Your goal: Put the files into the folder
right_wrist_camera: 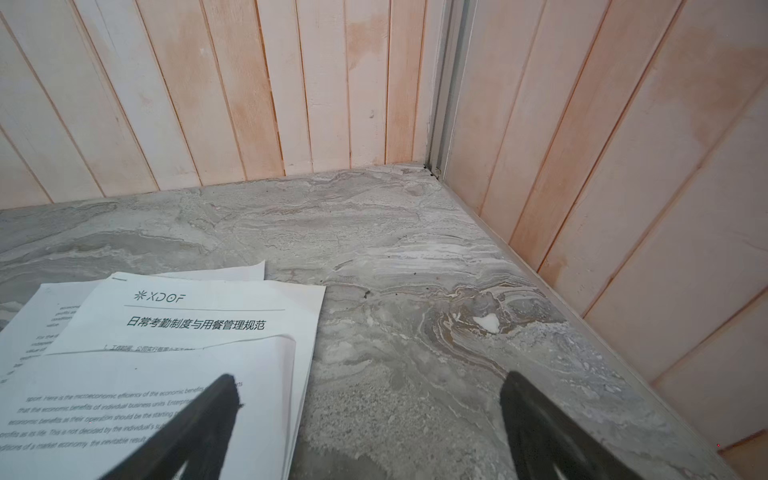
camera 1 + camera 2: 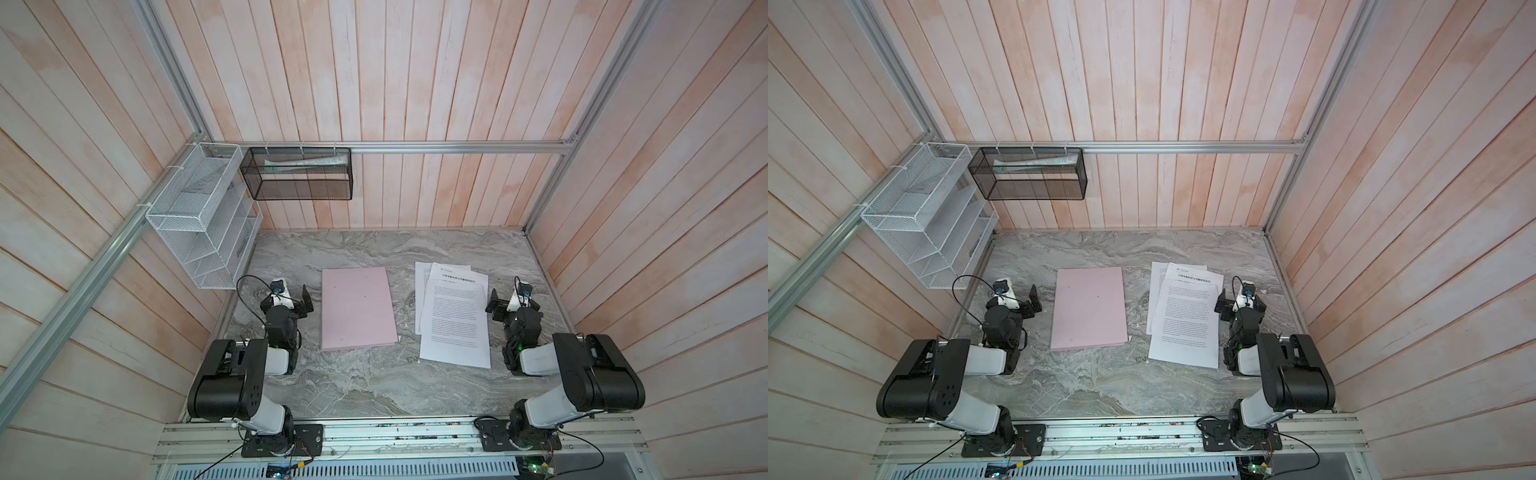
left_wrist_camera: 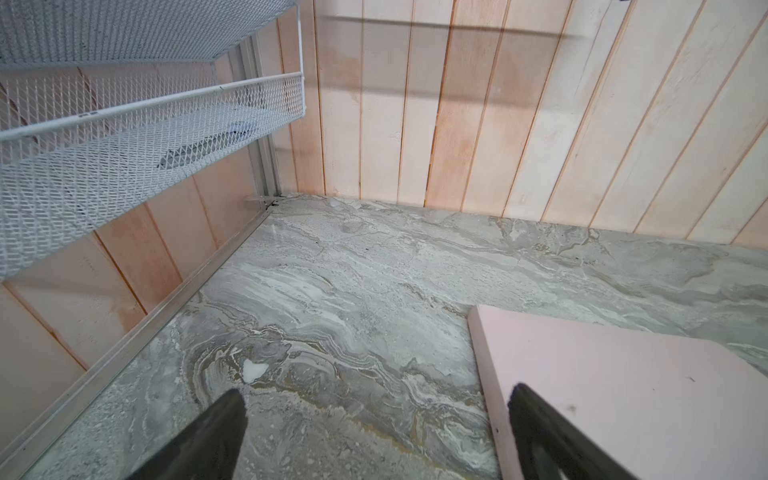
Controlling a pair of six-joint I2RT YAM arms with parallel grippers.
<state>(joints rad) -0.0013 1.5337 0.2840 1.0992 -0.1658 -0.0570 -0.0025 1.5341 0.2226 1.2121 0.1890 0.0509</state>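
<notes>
Black-white arms point(image 2: 276, 359), black end effectors point(image 2: 307, 300), looping cables point(image 2: 237, 286).

Both top views: stereo pair mounted high above the arm bases, pitched down toward the back wall point(image 2: 415, 104). Whole marble surface point(image 2: 374, 382) in frame, near-identical coverage, slight sideways shift. Left wrist cam: low, close over the surface, facing the far left corner under the white mesh rack point(image 3: 124, 137), pink folder point(image 3: 665, 374) corner close in. Right wrist cam: equally low, facing the far right corner, files point(image 1: 199, 324) close in. Both patches also show in the top views.
</notes>
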